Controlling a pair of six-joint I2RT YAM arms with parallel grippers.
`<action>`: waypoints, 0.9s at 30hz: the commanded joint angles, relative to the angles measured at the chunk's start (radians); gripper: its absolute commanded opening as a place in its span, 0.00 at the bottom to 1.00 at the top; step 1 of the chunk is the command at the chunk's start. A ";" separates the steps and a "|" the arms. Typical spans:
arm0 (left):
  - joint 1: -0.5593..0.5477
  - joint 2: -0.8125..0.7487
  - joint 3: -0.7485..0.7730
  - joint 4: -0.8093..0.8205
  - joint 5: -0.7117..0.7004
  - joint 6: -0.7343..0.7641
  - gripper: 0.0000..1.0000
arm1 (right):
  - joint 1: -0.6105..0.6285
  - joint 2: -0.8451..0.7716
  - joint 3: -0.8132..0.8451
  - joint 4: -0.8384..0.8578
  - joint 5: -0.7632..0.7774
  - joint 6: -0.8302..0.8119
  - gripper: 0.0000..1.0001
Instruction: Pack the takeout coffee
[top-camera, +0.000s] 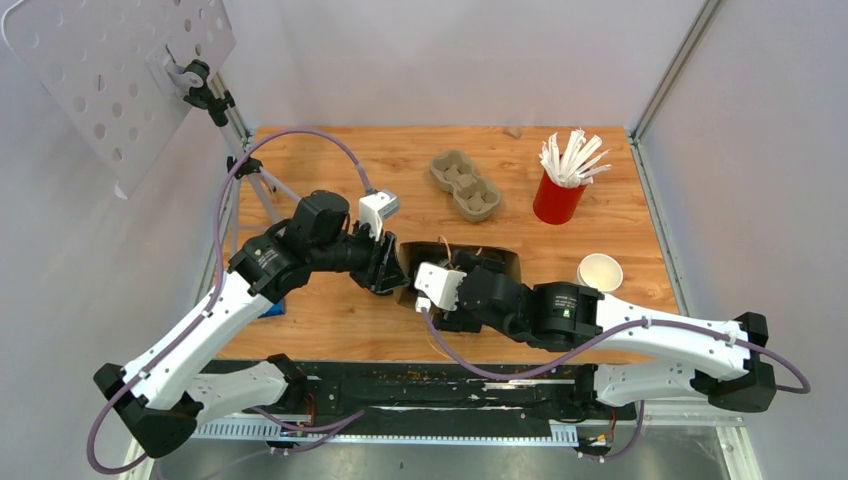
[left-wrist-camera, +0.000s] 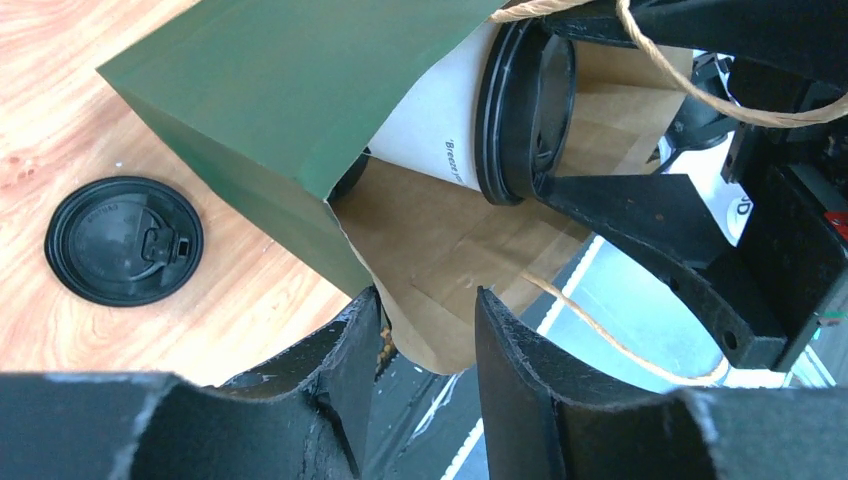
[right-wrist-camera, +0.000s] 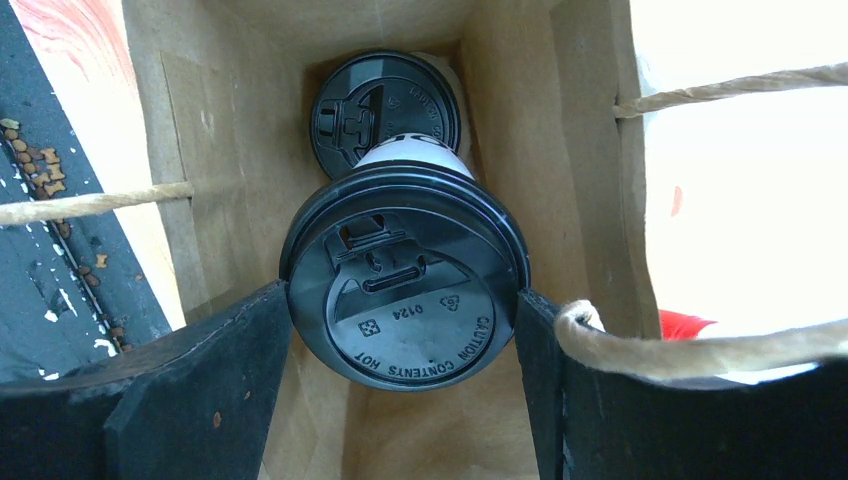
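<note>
A dark green paper bag (left-wrist-camera: 270, 90) with a brown inside and twine handles sits at the table's middle (top-camera: 500, 258). My right gripper (right-wrist-camera: 403, 320) reaches into it, shut on the black lid of a white coffee cup (right-wrist-camera: 405, 290). A second lidded cup (right-wrist-camera: 385, 110) sits deeper in the bag. The left wrist view shows the held cup (left-wrist-camera: 445, 120) from the side, with dark print. My left gripper (left-wrist-camera: 428, 325) is at the bag's mouth, its jaws partly apart with the bag's brown lip (left-wrist-camera: 440, 300) between them.
A loose black lid (left-wrist-camera: 124, 240) lies on the wood beside the bag. An open white cup (top-camera: 600, 272) stands at the right. The grey pulp carrier (top-camera: 465, 185) and the red cup of stirrers (top-camera: 558, 198) stand at the back.
</note>
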 joint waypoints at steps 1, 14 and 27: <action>0.002 -0.054 -0.015 -0.033 0.000 -0.020 0.49 | 0.005 0.019 0.004 0.056 0.021 0.012 0.56; 0.002 -0.042 -0.038 -0.035 -0.037 0.000 0.49 | 0.005 0.034 0.049 0.015 0.036 0.001 0.56; 0.002 -0.057 -0.064 -0.007 -0.002 0.030 0.12 | 0.005 -0.016 0.063 -0.048 0.049 -0.073 0.56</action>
